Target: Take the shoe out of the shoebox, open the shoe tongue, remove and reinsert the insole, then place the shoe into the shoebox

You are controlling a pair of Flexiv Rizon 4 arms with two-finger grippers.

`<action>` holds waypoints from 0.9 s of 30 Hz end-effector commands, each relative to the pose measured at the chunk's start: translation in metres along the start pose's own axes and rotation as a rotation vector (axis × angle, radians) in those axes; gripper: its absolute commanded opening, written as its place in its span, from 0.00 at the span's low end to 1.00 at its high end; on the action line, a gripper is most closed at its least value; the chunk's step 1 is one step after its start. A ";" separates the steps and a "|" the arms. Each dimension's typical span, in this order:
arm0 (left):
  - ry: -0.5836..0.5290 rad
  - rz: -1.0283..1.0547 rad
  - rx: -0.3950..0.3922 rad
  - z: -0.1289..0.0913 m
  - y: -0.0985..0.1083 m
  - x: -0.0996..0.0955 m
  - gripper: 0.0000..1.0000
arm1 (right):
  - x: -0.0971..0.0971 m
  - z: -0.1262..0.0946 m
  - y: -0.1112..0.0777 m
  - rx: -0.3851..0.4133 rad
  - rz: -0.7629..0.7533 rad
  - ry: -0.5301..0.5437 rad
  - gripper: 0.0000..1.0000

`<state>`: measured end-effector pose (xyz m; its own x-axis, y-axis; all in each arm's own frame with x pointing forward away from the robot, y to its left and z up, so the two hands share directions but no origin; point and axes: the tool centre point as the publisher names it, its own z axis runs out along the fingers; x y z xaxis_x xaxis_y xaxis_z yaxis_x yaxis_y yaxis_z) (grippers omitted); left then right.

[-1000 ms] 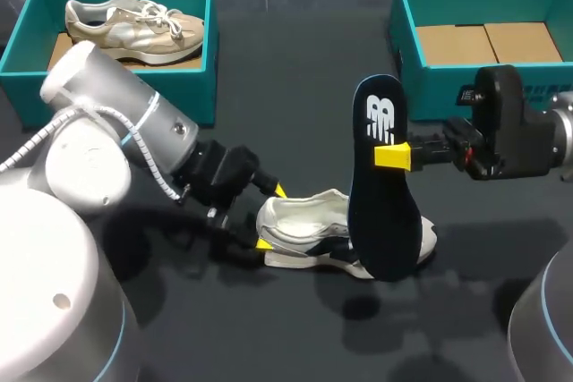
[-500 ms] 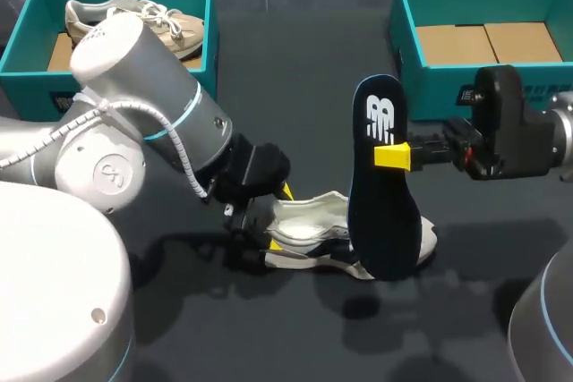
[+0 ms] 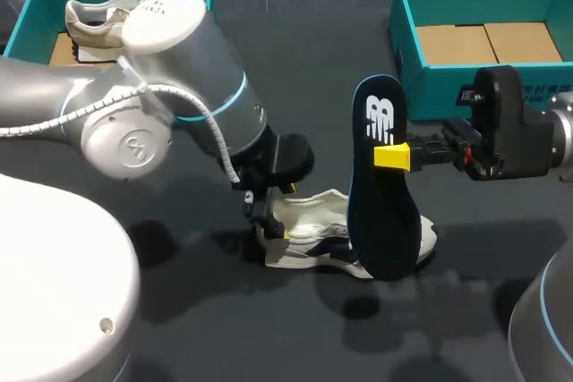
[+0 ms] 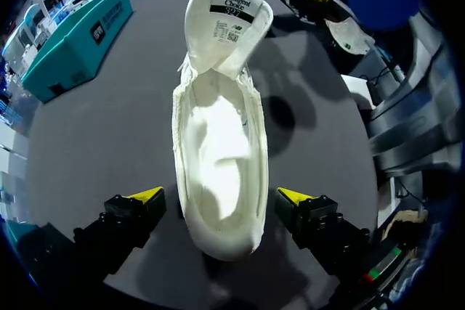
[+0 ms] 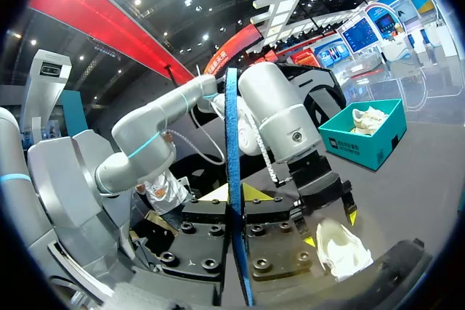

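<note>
Left arm (image 3: pixel 179 105) swung above white sneaker (image 4: pixel 218 143) | left tool (image 4: pixel 221 197) released, astride heel (image 4: pixel 221 241) | right tool (image 3: pixel 391 157) grasping upright dark insole (image 3: pixel 385 221)

White shoe (image 3: pixel 309 225), navy insole (image 3: pixel 385 221) (white logo (image 3: pixel 380 120))

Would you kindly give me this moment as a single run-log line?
phase: insole out, not reinserted | right gripper: shut on insole, upright near shoe | left gripper: open, astride shoe heel | shoe: on table, tongue open

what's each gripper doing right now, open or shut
left gripper: open, a finger each side of the shoe heel.
right gripper: shut on the insole, held upright.
</note>
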<state>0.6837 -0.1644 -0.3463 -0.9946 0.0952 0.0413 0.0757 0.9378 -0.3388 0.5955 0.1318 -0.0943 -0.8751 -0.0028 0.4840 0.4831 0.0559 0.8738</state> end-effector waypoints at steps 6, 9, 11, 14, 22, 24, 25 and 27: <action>0.003 -0.028 -0.208 0.002 -0.010 -0.006 1.00 | 0.001 0.001 -0.001 0.000 0.001 -0.003 0.00; 0.006 -0.035 -0.233 0.002 -0.010 -0.008 1.00 | 0.001 0.001 -0.001 0.000 0.001 -0.003 0.00; 0.010 -0.033 -0.238 0.001 -0.012 -0.009 1.00 | 0.001 0.001 -0.001 0.000 0.001 -0.003 0.00; 0.014 -0.019 -0.233 -0.003 -0.015 -0.008 1.00 | 0.001 0.001 -0.001 0.000 0.001 -0.003 0.00; -0.002 -0.003 -0.220 -0.015 -0.033 -0.017 1.00 | 0.001 0.001 -0.001 0.000 0.001 -0.003 0.00; -0.012 0.005 -0.221 -0.017 -0.039 -0.020 1.00 | 0.001 0.001 -0.001 0.000 0.001 -0.003 0.00; -0.020 0.011 -0.224 -0.017 -0.041 -0.021 1.00 | 0.001 0.001 -0.001 0.000 0.001 -0.003 0.00; -0.022 0.016 -0.222 -0.015 -0.047 -0.025 1.00 | 0.001 0.001 -0.001 0.000 0.001 -0.003 0.00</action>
<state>0.7047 -0.1961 -0.3164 -0.9945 0.1038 0.0138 0.1005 0.9832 -0.1525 0.5955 0.1314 -0.0939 -0.8750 -0.0023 0.4841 0.4832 0.0563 0.8737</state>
